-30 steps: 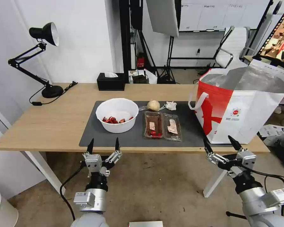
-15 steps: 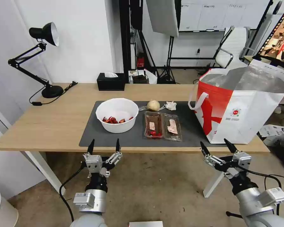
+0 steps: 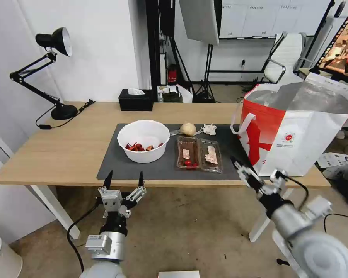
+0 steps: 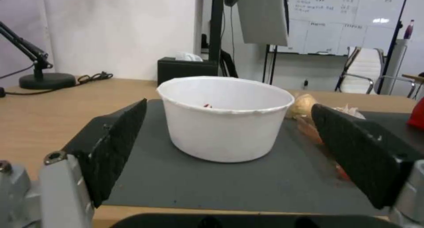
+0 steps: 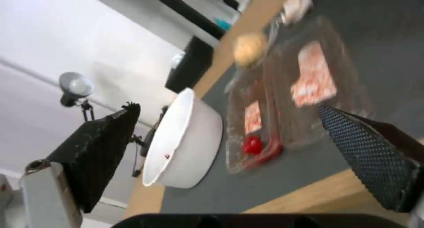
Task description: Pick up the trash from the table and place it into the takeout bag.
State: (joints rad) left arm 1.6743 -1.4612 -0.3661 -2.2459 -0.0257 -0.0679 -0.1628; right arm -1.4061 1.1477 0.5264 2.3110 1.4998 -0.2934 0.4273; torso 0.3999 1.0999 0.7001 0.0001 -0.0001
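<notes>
On the table (image 3: 65,150), a dark mat (image 3: 116,166) carries the trash: a white bowl (image 3: 143,141) with red scraps, a clear hinged tray (image 3: 199,154), a beige lump (image 3: 188,129) and a crumpled napkin (image 3: 210,129). The takeout bag (image 3: 294,127) stands open at the table's right end. My left gripper (image 3: 123,177) hangs open just below the front edge, facing the bowl (image 4: 225,117). My right gripper (image 3: 255,170) is open and rolled sideways at the front edge, between the tray (image 5: 291,99) and the bag.
A black tissue box (image 3: 135,100) sits at the table's back edge and a black desk lamp (image 3: 52,42) stands at its left end. Behind the table are light stands and a white chair (image 3: 286,58). Bare floor lies under both arms.
My right gripper has swung left and up to the table's front edge, rolling its wrist. The left gripper has shifted only slightly. Nothing on the table moved.
</notes>
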